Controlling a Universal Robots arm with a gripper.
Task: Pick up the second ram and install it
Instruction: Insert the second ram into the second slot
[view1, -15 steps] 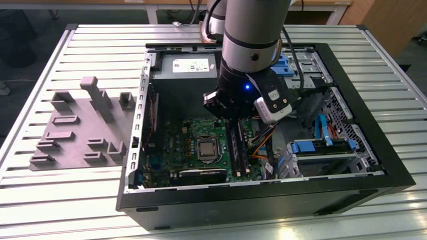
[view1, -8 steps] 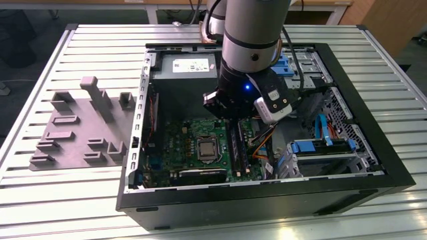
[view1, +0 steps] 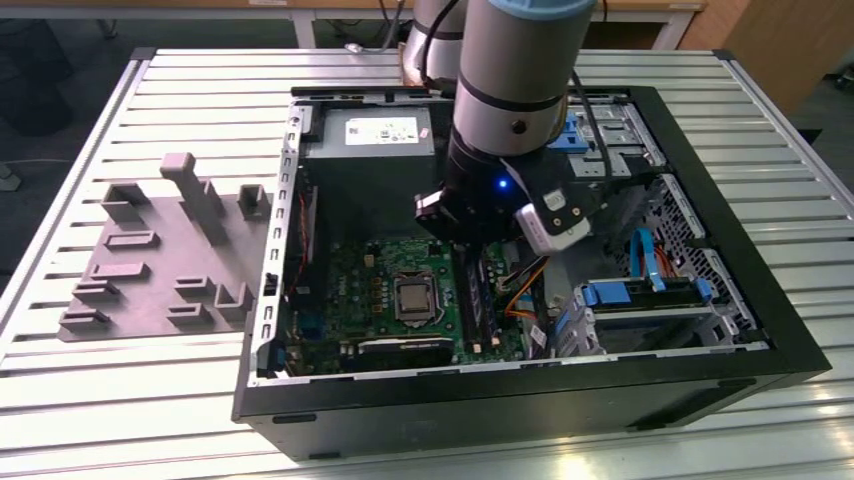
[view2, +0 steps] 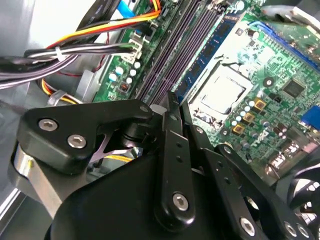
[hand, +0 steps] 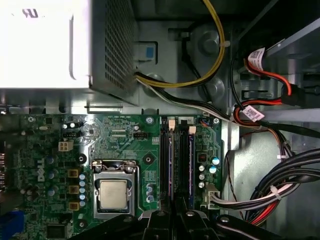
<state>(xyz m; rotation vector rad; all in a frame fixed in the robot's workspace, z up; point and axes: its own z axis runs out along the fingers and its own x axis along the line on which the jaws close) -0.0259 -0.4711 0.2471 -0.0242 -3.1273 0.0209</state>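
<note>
Two long black memory slots (hand: 176, 160) run side by side on the green motherboard (hand: 125, 135), just beside the processor socket (hand: 114, 192) in the first wrist view. Beyond the socket, away from the tool, sits the grey power supply (hand: 45, 45), with yellow and black leads (hand: 200, 82) curling out of it. On the far side of the slots from the socket, a bundle of black, white and red cables (hand: 270, 195) crowds the wall of the computer case (view1: 534, 400). In the exterior view, orange wires (view1: 527, 285) and blue drive carriers (view1: 641, 295) lie to the socket's right. A grey holder plate (view1: 147, 270) rests on the slatted bench (view1: 134, 400), well off to the socket's left, outside the case.

Reaching down from above, the arm (view1: 514, 90) stands nearly upright inside the open case, its wrist low over the board. The tool (view1: 467, 240) hangs close above the slots, just beside the socket. In the second wrist view the tool (view2: 170, 100) points down along the slot rows. It is nearly closed, most likely clamped on something.

Directly under the tool, in line with the slots next to the socket, a slim dark strip stands on edge that seems to be the second ram (view1: 470, 292). It seems to be held; I cannot tell whether it is seated.
</note>
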